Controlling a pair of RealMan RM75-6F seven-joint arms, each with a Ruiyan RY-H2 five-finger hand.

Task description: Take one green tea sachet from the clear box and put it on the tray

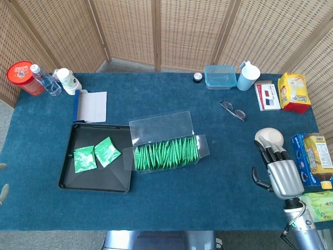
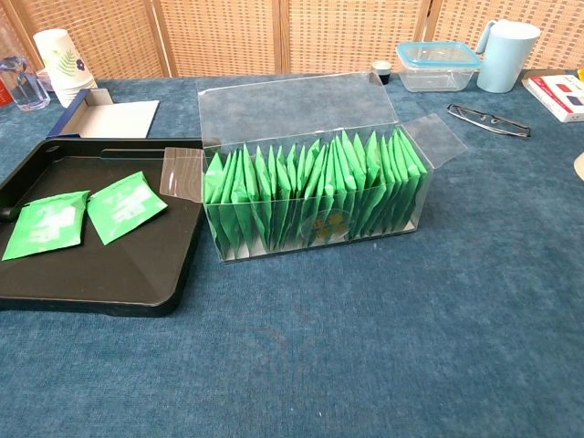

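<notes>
The clear box stands open mid-table, packed with several upright green tea sachets. Left of it is the black tray, where two green sachets lie flat; the chest view shows them too. My right hand hovers at the table's right side, well away from the box, fingers stretched out and holding nothing. Only two spread fingertips of my left hand show at the far left edge, off the table. Neither hand appears in the chest view.
A white round object lies just beyond my right hand, and snack packs are at its right. Glasses, a lidded container and a blue jug sit at the back right. A notebook and bottles are at the back left.
</notes>
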